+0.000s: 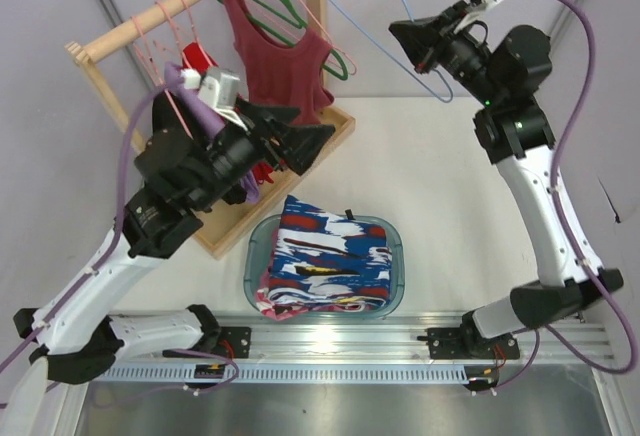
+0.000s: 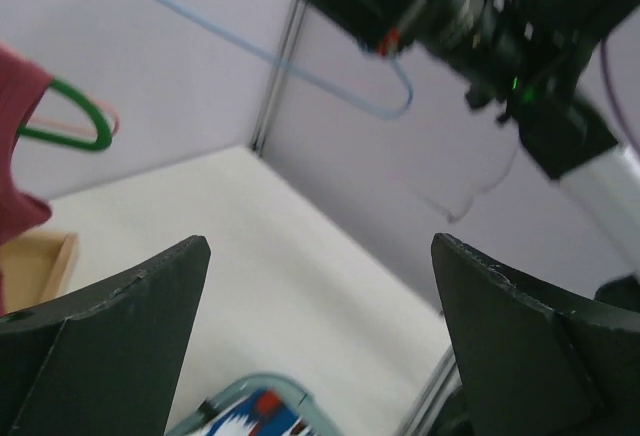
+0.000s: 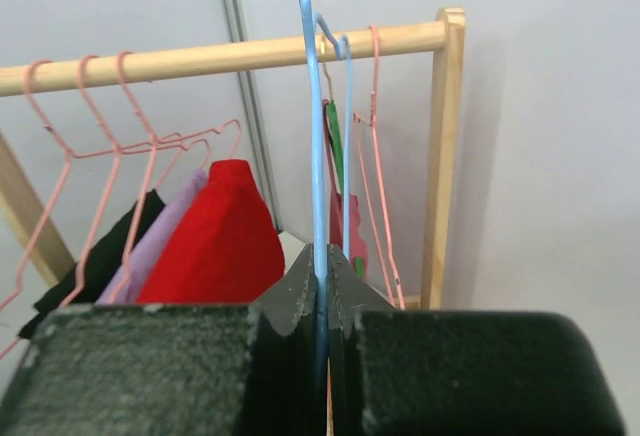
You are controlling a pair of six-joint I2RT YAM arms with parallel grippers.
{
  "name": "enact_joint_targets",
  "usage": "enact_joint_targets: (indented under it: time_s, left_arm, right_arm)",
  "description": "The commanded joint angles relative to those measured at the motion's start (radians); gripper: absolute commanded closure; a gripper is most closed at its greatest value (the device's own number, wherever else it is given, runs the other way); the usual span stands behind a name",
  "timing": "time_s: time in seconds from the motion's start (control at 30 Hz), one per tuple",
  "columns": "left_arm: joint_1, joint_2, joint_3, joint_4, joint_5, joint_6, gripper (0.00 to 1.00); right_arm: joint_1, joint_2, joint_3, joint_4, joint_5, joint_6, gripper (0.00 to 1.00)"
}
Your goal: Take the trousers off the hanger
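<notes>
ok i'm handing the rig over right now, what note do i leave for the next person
Left gripper: jaws open, empty, raised between the clothes rack and the teal basin.
Right gripper: jaws shut on the wire of the hanger, held up by the end of the wooden rail.
Trousers: off the hanger, bunched in the basin.
Done: the trousers are removed and the hanger is bare.
Left: probably just parking the hanger. Whether its hook sits on the rail cannot be told.
</notes>
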Motion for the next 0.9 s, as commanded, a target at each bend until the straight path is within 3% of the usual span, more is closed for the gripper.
enact_joint_targets:
  time_s: [0.0, 0.2, 0.33, 0.53, 0.77, 0.87]
  left_arm:
    - [0.005, 0.028, 0.118, 0.197, -0.012, -0.115, 0.01]
    - [0.005, 0.212, 0.352, 0.156, 0.039, -0.213, 0.02]
    - [0.004, 0.297, 0.37, 0.214, 0.007, -0.328, 0.03]
    - [0.002, 0.396, 0.452, 0.13, -0.069, -0.513, 0.05]
    - [0.002, 0.519, 0.571, 0.116, -0.024, -0.602, 0.07]
    - [0.001, 0.558, 0.604, 0.127, -0.018, -0.64, 0.12]
  right_arm:
    - [0.021, -0.093, -0.092, -0.023, 0.046, -0.004, 1.0]
    - [0.083, -0.266, -0.249, -0.04, 0.133, -0.004, 1.0]
    - [0.126, -0.336, -0.318, -0.057, 0.211, -0.005, 1.0]
    - [0.182, -0.354, -0.323, -0.108, 0.273, -0.043, 1.0]
    - [0.219, -0.359, -0.342, -0.122, 0.296, -0.086, 1.0]
    - [0.228, -0.366, -0.361, -0.122, 0.305, -0.094, 1.0]
